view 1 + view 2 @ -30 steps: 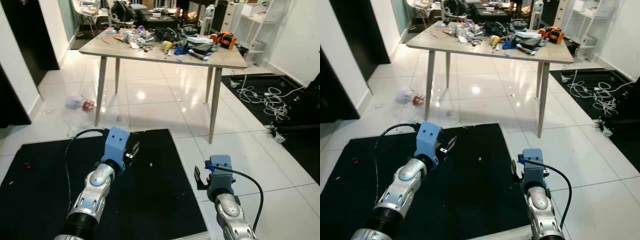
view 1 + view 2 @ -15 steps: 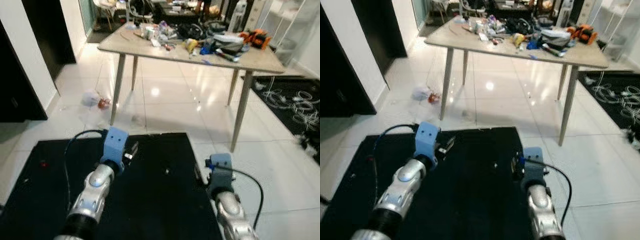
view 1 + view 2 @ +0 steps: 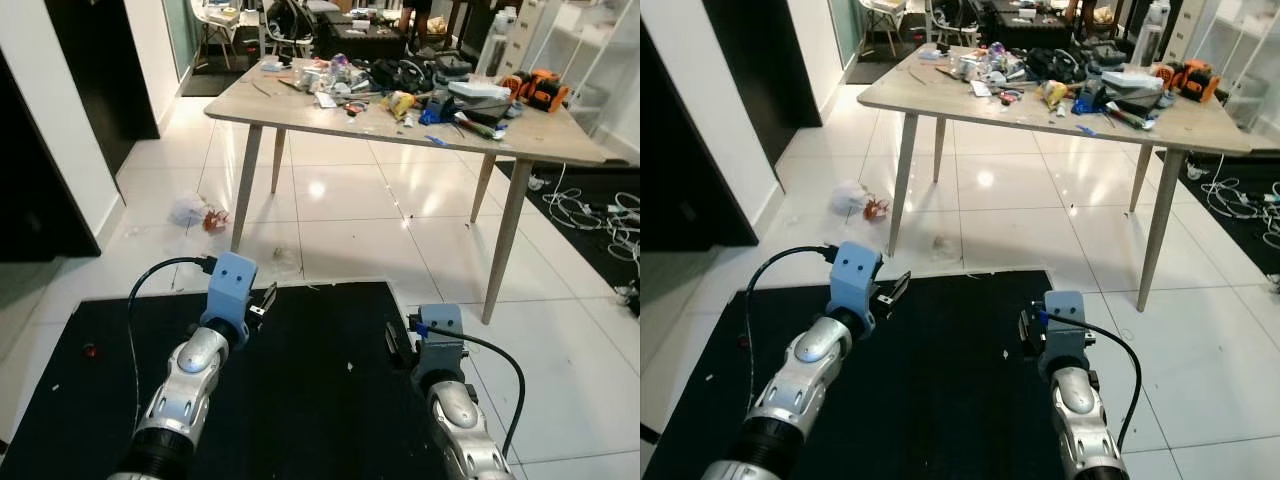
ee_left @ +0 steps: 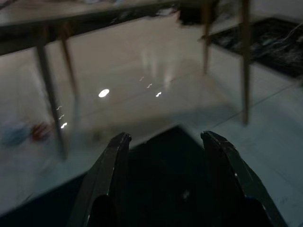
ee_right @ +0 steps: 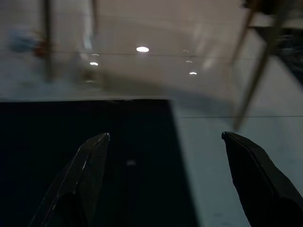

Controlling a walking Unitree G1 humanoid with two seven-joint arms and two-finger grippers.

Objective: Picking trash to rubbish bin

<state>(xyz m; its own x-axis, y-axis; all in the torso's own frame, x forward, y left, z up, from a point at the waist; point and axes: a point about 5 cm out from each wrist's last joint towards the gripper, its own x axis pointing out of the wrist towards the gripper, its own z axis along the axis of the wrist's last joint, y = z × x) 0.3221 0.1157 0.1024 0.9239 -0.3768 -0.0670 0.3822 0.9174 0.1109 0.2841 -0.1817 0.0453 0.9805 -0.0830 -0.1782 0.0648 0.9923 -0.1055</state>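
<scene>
A crumpled white bag with a red scrap, the trash [image 3: 195,212], lies on the white tiles beside the table's left front leg; it is a blurred blob in the left wrist view [image 4: 21,132]. My left gripper [image 3: 266,299] is held out low over the black mat [image 3: 310,400], well short of the trash, its fingers [image 4: 113,156] open with nothing between them. My right gripper [image 3: 394,343] hovers over the mat's right edge, also open and empty, its fingers [image 5: 90,161] spread wide.
A wooden table [image 3: 560,140] piled with clutter stands ahead on thin legs. A small red bit [image 3: 90,350] lies on the mat's left side. White cables [image 3: 600,205] sprawl at the right. A dark doorway [image 3: 40,170] is at the left.
The camera has swung left and tilted, so the table and trash sit further right in the picture. Both arms keep the same pose, grippers still open.
</scene>
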